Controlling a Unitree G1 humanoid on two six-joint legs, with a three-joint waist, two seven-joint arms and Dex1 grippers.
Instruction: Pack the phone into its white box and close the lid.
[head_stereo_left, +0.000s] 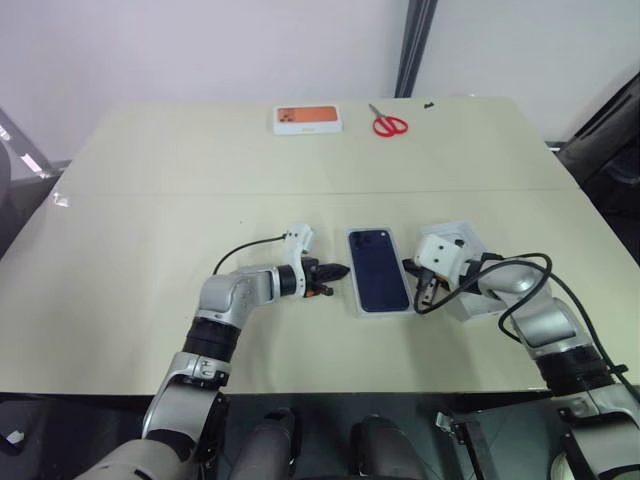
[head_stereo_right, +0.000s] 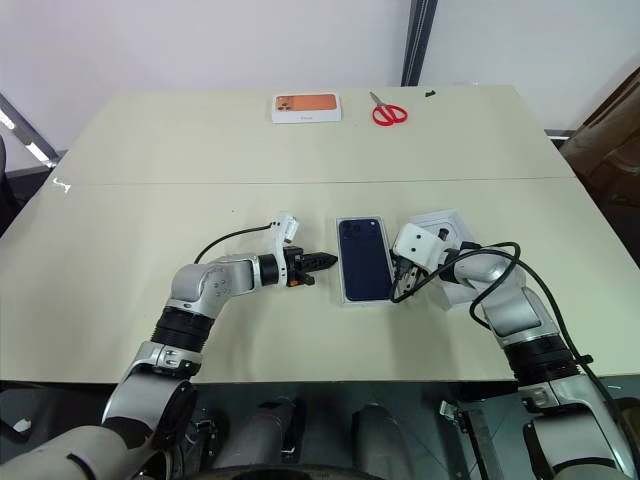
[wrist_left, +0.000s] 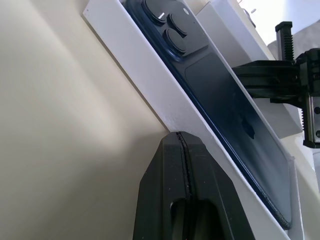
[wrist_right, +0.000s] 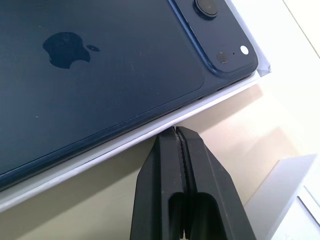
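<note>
The dark navy phone (head_stereo_left: 378, 268) lies back up, camera end away from me, inside the white box (head_stereo_left: 383, 312) at the table's middle front. My left gripper (head_stereo_left: 340, 270) is shut, and its tip meets the box's left rim (wrist_left: 150, 75). At the opposite side my right gripper (head_stereo_right: 400, 285) is shut too, with its tip against the right rim (wrist_right: 100, 155) next to the phone (wrist_right: 100, 75). Neither gripper holds anything. A white tray, the lid (head_stereo_left: 472, 238), lies just right of the box, partly hidden under my right wrist.
At the table's far edge lie a white box with an orange top (head_stereo_left: 308, 119) and red scissors (head_stereo_left: 388, 123). Black cables loop off both wrists above the tabletop. The table's front edge runs close below the box.
</note>
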